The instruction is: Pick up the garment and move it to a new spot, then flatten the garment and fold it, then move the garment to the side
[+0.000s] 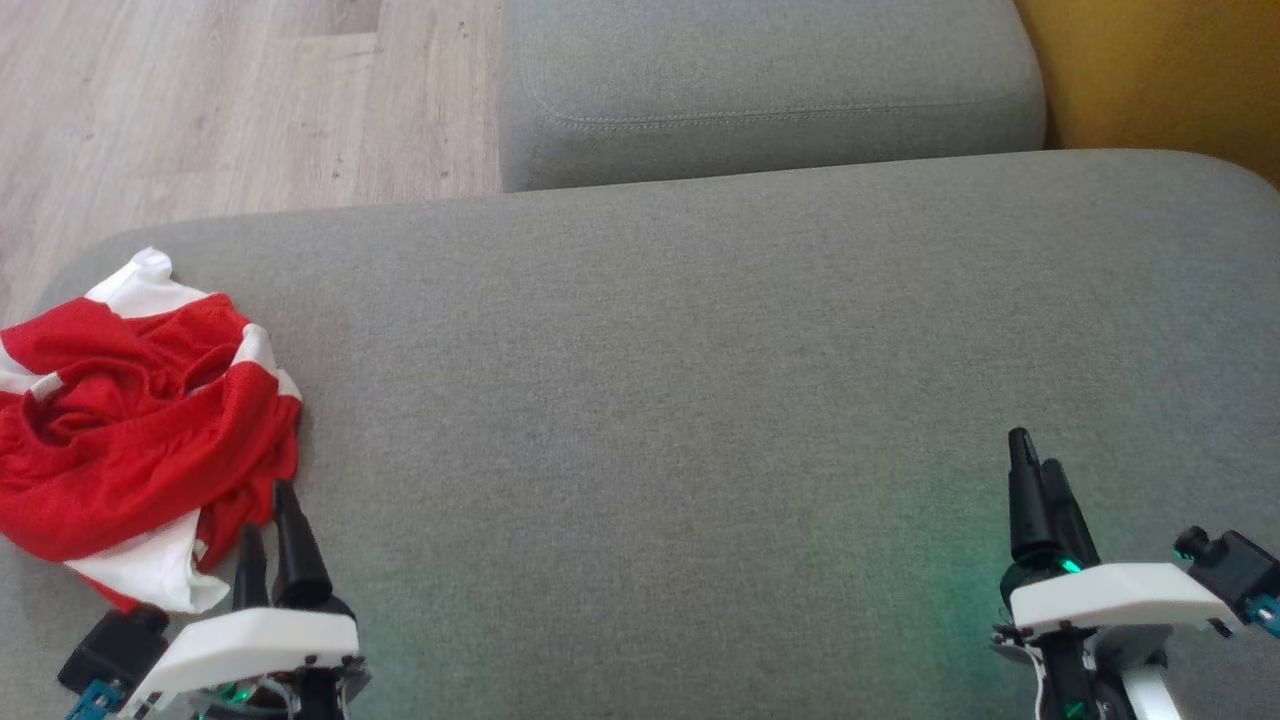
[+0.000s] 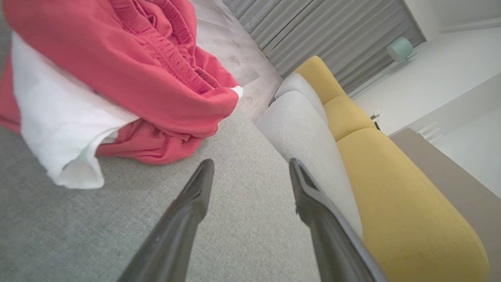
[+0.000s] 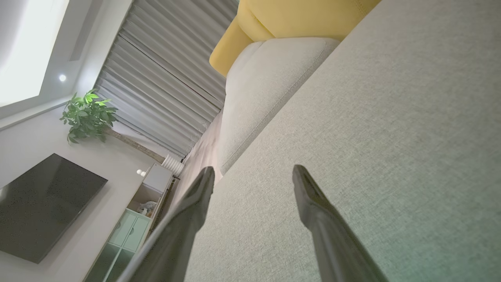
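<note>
Garment (image 1: 140, 430): red and white, bunched with no clear long axis, at the left end of the grey cushion (image 1: 700, 400)
Left end effector (image 1: 268, 512): released, jaws spread, just beside the heap's near edge; the nearer arm
Right end effector (image 1: 1034, 450): released, empty, well apart toward the cushion's right end
Room: wood floor (image 1: 200, 100) beyond the cushion's left end
</note>
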